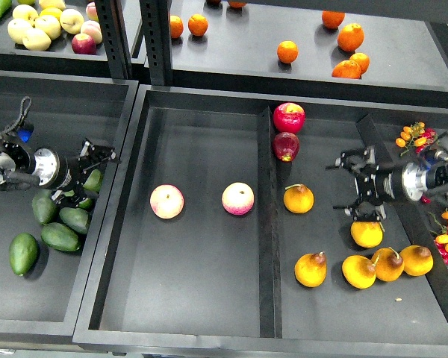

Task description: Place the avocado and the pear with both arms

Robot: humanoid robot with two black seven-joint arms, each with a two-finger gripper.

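My left gripper (97, 177) hangs over the left tray with its fingers spread wide. A mid-green avocado (94, 182) shows between them; I cannot tell whether the fingers touch it. Several darker, stubbier avocados (60, 236) lie just below and to the left. My right gripper (348, 186) is open and empty over the right compartment, just above the nearest pear (366, 234). More pears (311, 269) with brownish necks lie in a row below it.
A round orange-yellow fruit (299, 198) and two red apples (288, 118) sit left of my right gripper. Two pink-yellow apples (166, 201) lie in the middle compartment. A raised divider (266, 224) separates the compartments. Oranges (350, 36) lie on the back shelf.
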